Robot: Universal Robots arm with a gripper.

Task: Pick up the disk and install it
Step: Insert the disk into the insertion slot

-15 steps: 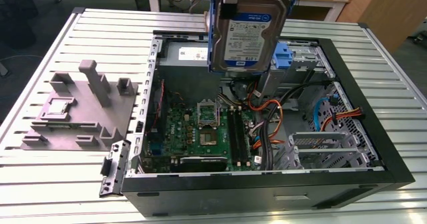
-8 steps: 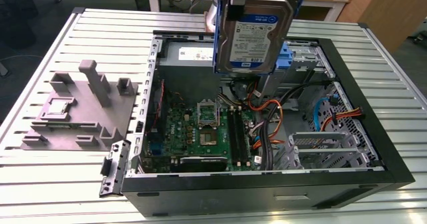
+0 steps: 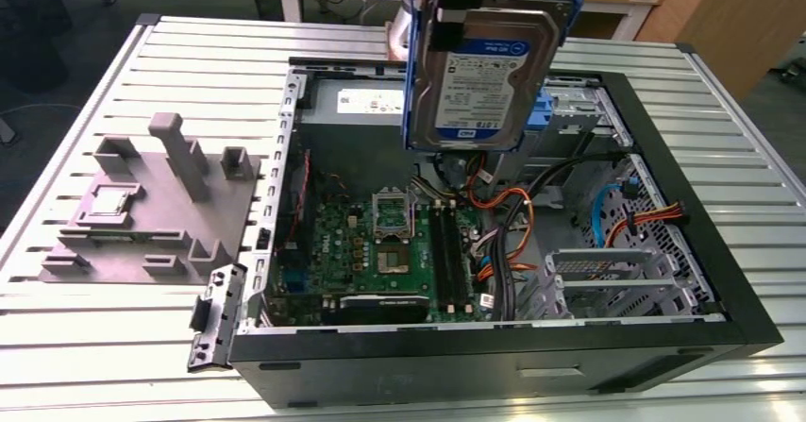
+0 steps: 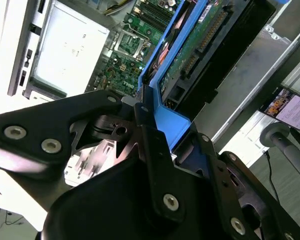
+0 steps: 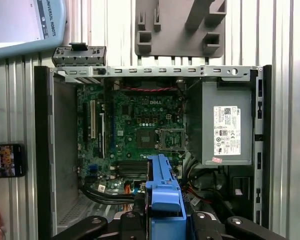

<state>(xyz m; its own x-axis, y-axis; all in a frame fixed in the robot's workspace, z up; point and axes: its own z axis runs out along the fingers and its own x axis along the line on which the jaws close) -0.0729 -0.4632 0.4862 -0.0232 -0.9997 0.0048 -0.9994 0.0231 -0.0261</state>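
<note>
Item, disk point(image 3: 484, 77): I have it clamped by its blue rails in my tool point(image 4: 142, 112), hanging upright in the air above the open computer case point(image 3: 743, 318) on the table point(image 3: 75, 346); pickup done, installation outstanding.

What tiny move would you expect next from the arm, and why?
Probably a gentle lowering: the gripper holds the disk by its blue rail, hanging upright above the open computer case, so it isn't seated in any bay yet.
</note>
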